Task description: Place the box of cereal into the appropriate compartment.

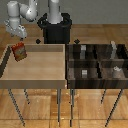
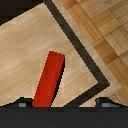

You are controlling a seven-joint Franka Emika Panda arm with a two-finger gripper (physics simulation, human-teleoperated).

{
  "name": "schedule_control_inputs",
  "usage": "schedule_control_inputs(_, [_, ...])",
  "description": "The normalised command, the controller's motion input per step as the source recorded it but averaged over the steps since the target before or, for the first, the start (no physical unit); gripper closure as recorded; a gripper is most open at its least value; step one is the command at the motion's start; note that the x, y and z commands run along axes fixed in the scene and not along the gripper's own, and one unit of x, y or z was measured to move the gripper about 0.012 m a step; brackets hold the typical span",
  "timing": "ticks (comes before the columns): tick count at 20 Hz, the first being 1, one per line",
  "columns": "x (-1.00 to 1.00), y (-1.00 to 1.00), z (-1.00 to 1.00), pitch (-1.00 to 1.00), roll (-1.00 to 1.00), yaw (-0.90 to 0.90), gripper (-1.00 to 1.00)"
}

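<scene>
Cereal box, small red-orange carton (image 1: 19, 51) | tilted in pale wooden tray (image 1: 35, 75), exterior view's left | gripper (image 1: 22, 34) just above it, grip state unclear | dark compartment tray (image 1: 97, 62) well apart

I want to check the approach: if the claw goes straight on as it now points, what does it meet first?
Most likely the box of cereal, lying directly ahead of the claw in the light tray; depth is unclear.
</scene>
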Motion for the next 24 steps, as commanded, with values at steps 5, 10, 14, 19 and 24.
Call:
schedule_control_inputs(5, [0.00, 0.40, 0.00, 0.00, 0.00, 0.00, -1.00])
schedule_control_inputs(10, [0.00, -0.40, 0.00, 0.00, 0.00, 0.00, -1.00])
schedule_control_inputs(14, [0.00, 0.00, -0.50, 0.00, 0.00, 0.00, -1.00])
schedule_control_inputs(19, [0.00, 0.00, 0.00, 0.00, 0.00, 0.00, -1.00])
schedule_control_inputs(24, [0.00, 0.00, 0.40, 0.00, 0.00, 0.00, -1.00])
